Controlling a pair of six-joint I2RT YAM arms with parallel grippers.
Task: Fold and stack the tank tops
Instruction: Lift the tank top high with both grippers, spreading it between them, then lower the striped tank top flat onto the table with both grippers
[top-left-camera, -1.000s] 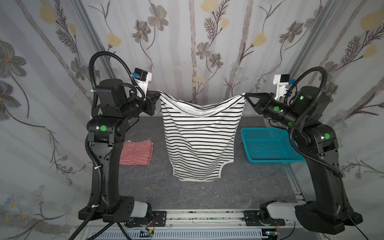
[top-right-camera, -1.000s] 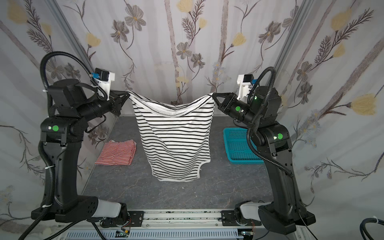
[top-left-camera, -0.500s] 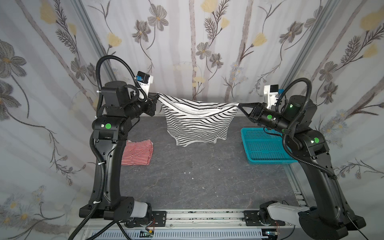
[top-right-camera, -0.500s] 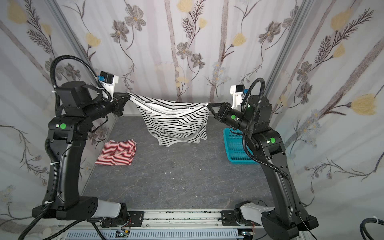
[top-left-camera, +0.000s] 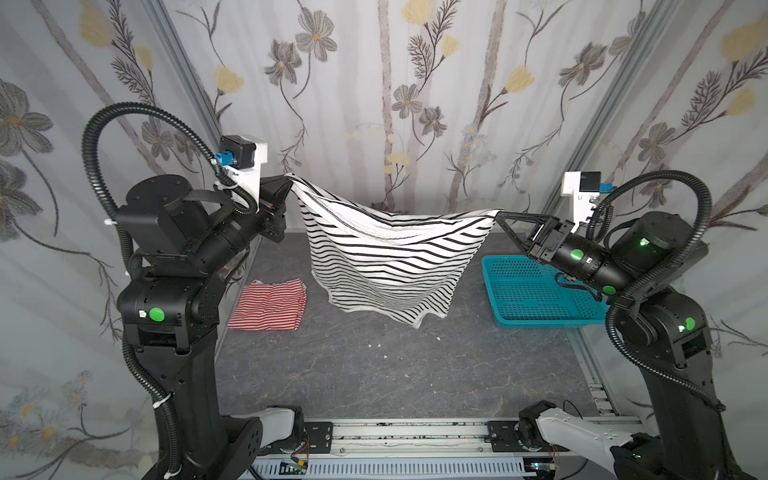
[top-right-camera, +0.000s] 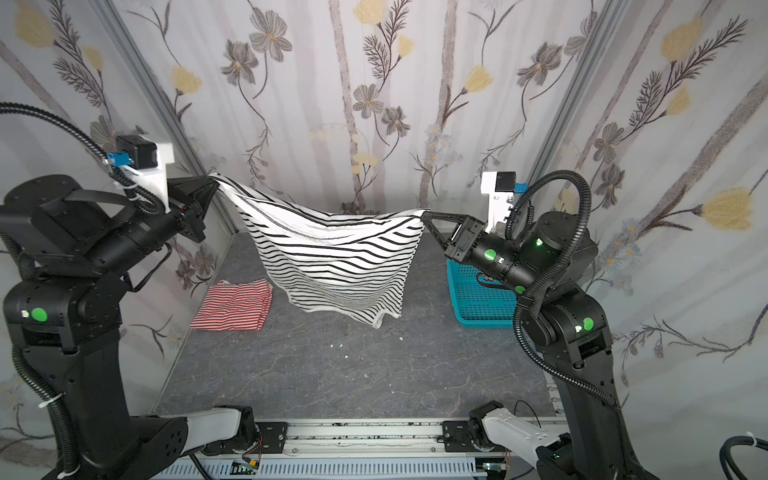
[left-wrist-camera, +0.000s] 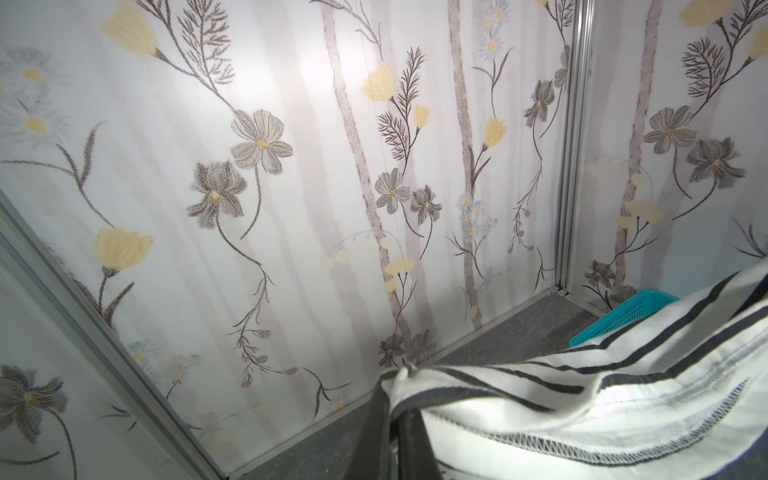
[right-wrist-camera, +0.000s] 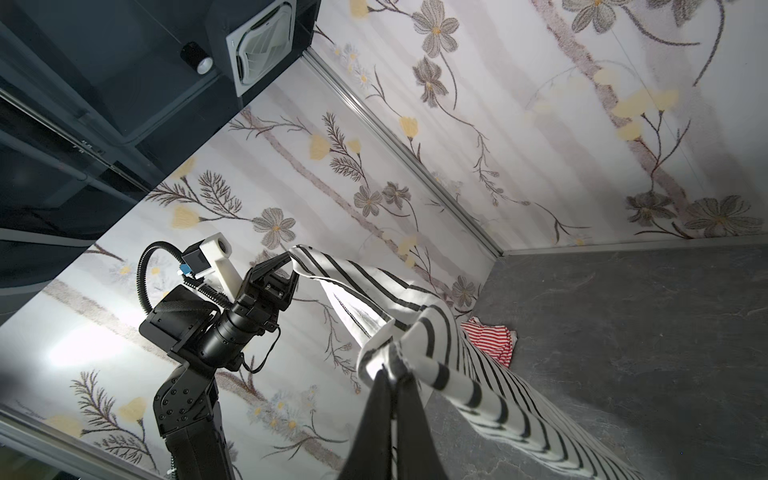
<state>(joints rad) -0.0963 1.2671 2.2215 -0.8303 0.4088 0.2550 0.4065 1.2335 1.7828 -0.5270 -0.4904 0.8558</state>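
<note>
Your left: red-and-white thin-striped knit tank top (top-left-camera: 268, 305), folded flat on the dark grey table (top-left-camera: 374, 374), apparently done; left gripper (top-left-camera: 287, 188) clamped on one corner of the black-and-white striped knit tank top (top-left-camera: 386, 262), slung mid-air; right gripper (top-left-camera: 500, 215) clamped on the other; you likely have its folding and stacking left
</note>
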